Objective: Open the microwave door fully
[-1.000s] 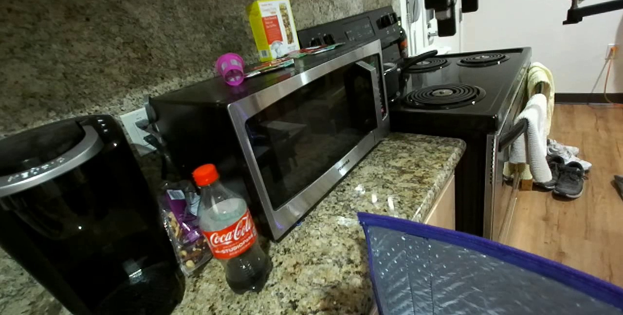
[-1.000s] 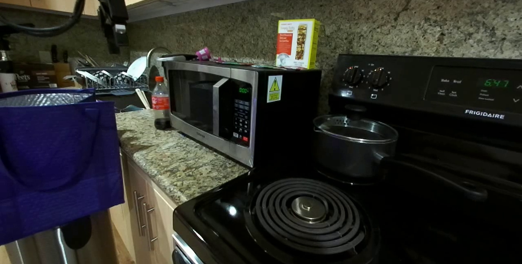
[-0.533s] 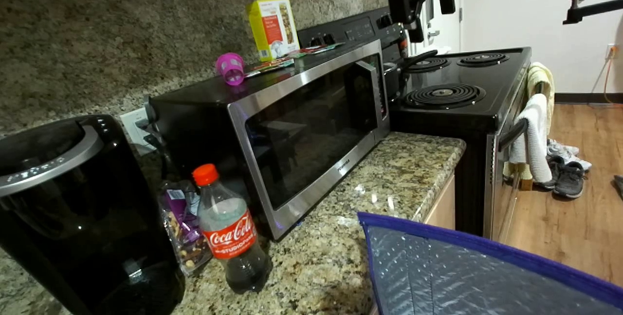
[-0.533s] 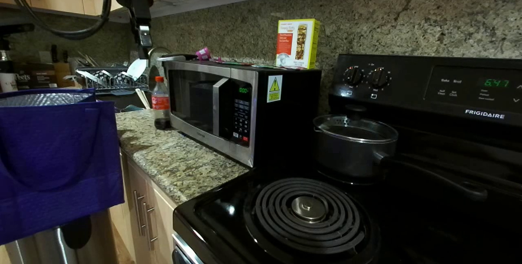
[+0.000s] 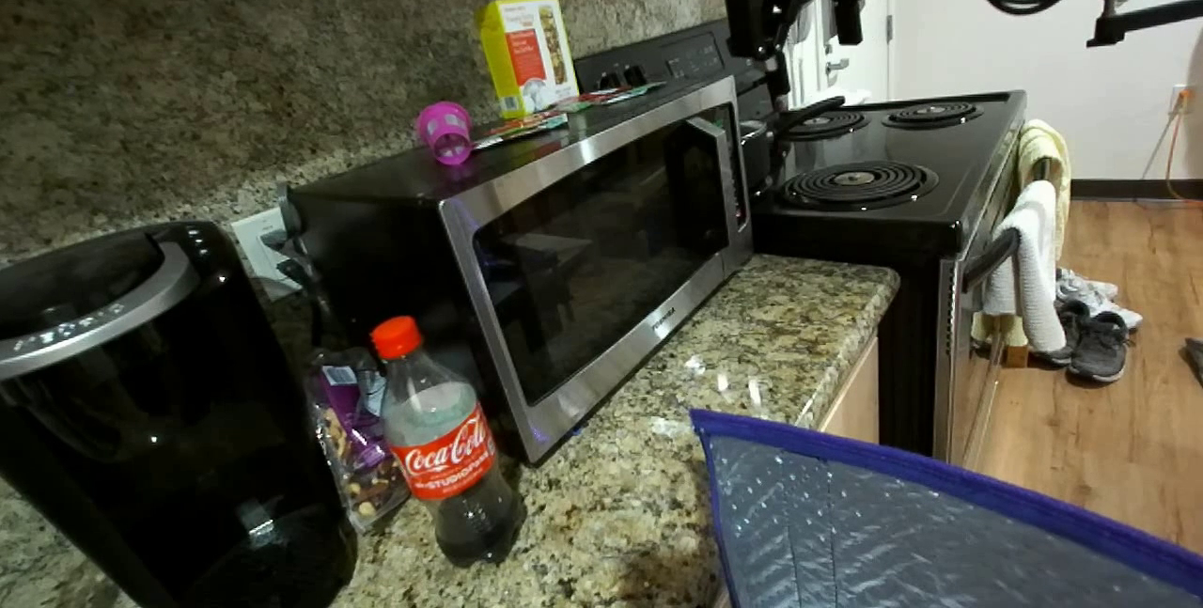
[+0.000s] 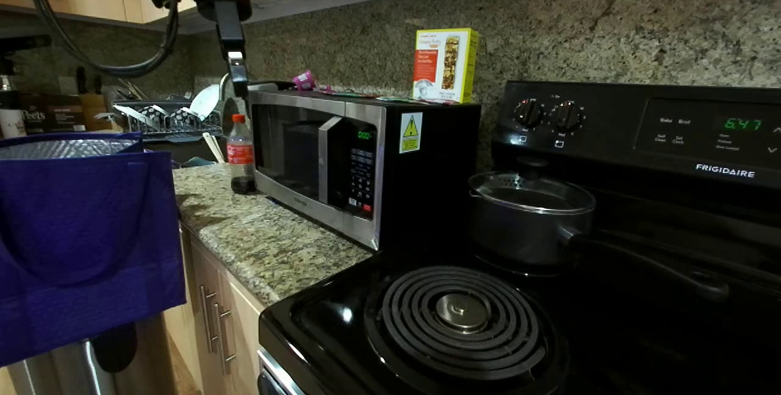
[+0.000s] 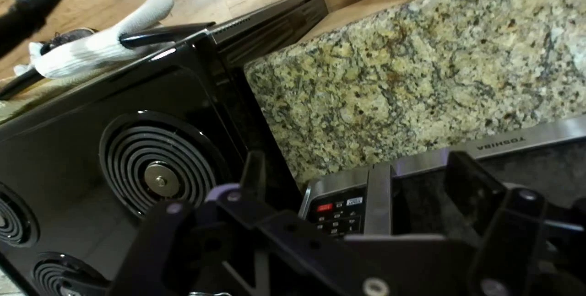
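The microwave [image 5: 376, 213] has a black casing and stands on the granite counter; it also shows in an exterior view [image 6: 430, 181]. Its steel-framed door [image 5: 601, 260] with dark window [image 6: 280, 151] is closed flush with the front. The vertical steel handle [image 5: 722, 152] is beside the keypad, also visible in an exterior view [image 6: 327, 160]. My gripper [image 5: 808, 49] is above and in front of the microwave, pointing down, holding nothing; it also shows in an exterior view [image 6: 240, 86]. In the wrist view my open fingers [image 7: 360, 174] appear on either side of the handle [image 7: 379, 200], apart from it.
A cola bottle [image 5: 446, 458] stands by the microwave's near corner, beside a black appliance [image 5: 169, 429]. A yellow box [image 5: 531, 54] and pink cup [image 5: 445, 132] are on top. A purple bag [image 6: 91, 230] stands before the counter. The stove [image 6: 317, 328] carries a lidded pot [image 6: 531, 230].
My gripper has come lower and moved in toward the microwave, leftward in one exterior picture and rightward in the opposite one. The door and the other objects have not moved.
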Controlling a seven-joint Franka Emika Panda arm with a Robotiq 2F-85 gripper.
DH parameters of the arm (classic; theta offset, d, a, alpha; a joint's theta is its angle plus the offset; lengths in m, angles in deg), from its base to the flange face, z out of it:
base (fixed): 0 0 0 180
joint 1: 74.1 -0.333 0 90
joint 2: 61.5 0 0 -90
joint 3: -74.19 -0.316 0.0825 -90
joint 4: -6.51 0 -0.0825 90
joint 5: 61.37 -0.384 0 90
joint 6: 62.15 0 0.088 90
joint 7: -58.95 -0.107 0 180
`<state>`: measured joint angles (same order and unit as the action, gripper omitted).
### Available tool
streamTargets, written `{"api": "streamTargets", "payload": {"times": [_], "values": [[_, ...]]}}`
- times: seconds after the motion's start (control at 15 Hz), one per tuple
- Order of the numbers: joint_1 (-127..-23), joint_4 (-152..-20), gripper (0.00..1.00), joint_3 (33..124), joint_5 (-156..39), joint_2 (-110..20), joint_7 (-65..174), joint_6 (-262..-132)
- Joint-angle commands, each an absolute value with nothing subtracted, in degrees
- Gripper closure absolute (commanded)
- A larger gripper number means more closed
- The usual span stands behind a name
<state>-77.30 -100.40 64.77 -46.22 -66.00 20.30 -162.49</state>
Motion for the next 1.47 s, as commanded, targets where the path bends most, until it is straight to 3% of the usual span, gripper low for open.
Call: {"api": "streamTargets", "payload": {"times": [0.0,0.73,1.4], "values": [[-77.1,-102.8,0.0,67.3,-48.5,-66.0,22.8,-171.0],[-78.0,-104.4,0.0,69.1,-47.5,-62.9,47.9,-176.2],[-78.4,-104.4,0.0,69.2,-49.0,-62.7,45.8,-179.6]]}}
